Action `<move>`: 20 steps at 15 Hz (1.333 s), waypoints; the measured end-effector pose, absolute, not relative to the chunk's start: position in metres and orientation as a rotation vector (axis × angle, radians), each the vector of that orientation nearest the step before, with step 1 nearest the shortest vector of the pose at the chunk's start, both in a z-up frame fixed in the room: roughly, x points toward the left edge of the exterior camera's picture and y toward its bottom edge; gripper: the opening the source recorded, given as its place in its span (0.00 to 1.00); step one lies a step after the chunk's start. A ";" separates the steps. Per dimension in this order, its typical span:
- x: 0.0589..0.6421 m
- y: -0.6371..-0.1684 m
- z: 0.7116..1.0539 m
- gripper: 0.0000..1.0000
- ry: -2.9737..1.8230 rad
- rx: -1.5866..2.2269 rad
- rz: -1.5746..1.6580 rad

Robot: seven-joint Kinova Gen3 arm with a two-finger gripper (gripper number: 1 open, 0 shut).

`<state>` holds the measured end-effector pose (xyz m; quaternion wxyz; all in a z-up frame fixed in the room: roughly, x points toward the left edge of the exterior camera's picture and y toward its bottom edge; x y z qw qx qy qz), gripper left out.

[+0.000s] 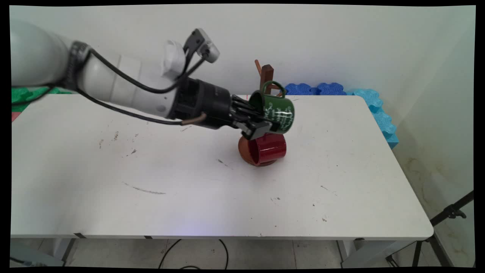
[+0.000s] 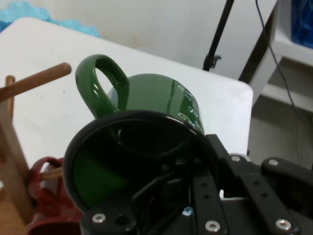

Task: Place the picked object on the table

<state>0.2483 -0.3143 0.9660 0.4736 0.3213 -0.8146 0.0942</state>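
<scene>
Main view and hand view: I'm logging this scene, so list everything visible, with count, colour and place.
green mug: one, dark green with white lettering, held on its side in the air near the rack's pegs.
red mug: one, red, on its side at the rack's base.
mug rack: one, brown wood, mid-table toward the wall.
foam tiles: several, blue, past the table's far right corner.
table: one, white, scuffed.
gripper: one, black, jaws clamped on the green mug's rim.
</scene>
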 end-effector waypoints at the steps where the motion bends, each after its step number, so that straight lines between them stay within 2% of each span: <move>1: 0.253 -0.314 0.971 0.00 -2.014 0.777 0.232; 11: 0.304 -0.318 1.008 0.00 -2.296 0.709 0.270; 20: 0.339 -0.307 0.997 0.00 -2.582 0.630 0.279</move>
